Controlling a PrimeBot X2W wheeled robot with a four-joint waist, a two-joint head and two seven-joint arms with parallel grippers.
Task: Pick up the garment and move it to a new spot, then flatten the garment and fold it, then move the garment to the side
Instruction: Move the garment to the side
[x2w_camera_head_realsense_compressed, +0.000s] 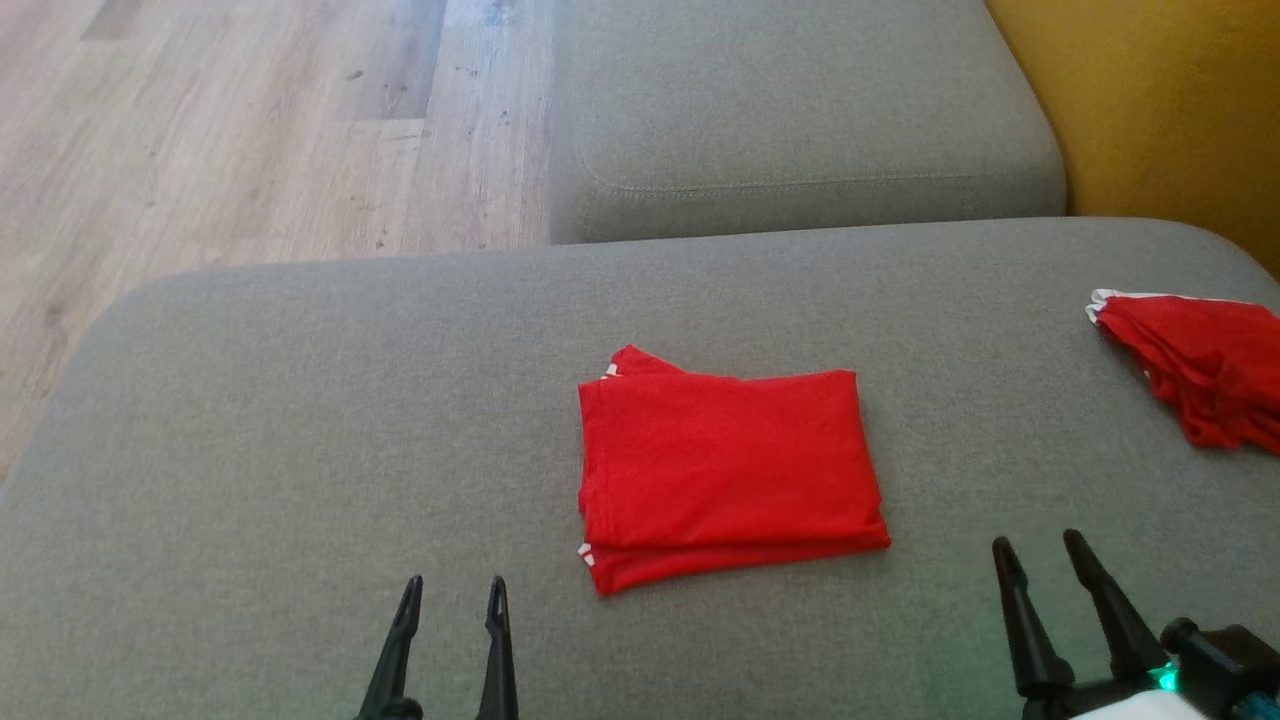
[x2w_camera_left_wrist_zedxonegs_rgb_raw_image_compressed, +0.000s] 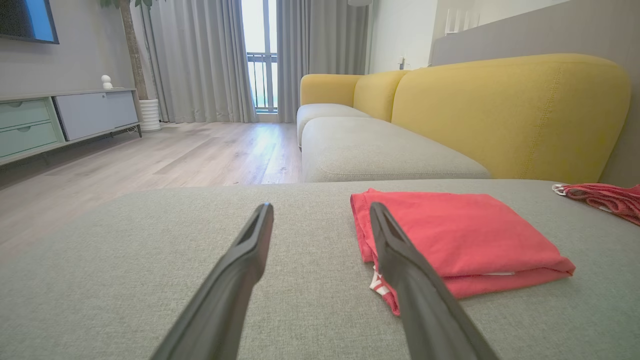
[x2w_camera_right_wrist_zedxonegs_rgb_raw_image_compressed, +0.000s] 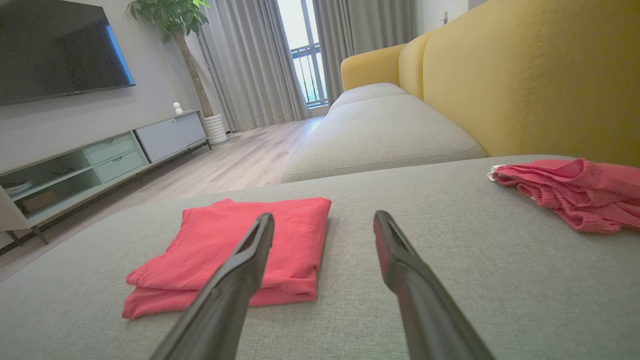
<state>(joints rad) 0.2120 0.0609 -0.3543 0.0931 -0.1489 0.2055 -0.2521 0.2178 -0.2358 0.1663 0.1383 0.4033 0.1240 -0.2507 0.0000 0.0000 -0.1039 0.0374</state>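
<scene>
We see the red garment (x2w_camera_head_realsense_compressed: 730, 470) folded flat at the middle of the grey seat cushion (x2w_camera_head_realsense_compressed: 300, 420); our left gripper (x2w_camera_head_realsense_compressed: 455, 582) and right gripper (x2w_camera_head_realsense_compressed: 1039, 541) flank its near edge, fingers spread, holding nothing; a crumpled red pile (x2w_camera_head_realsense_compressed: 1200, 370) lies well apart on the right, near the yellow backrest (x2w_camera_head_realsense_compressed: 1150, 100); wooden floor (x2w_camera_head_realsense_compressed: 200, 130) shows beyond.

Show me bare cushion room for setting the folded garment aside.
Widest: grey cushion left of the folded garment, out to the rounded edge. Narrower strip between that and the crumpled red garment, which crowds the right end.
</scene>
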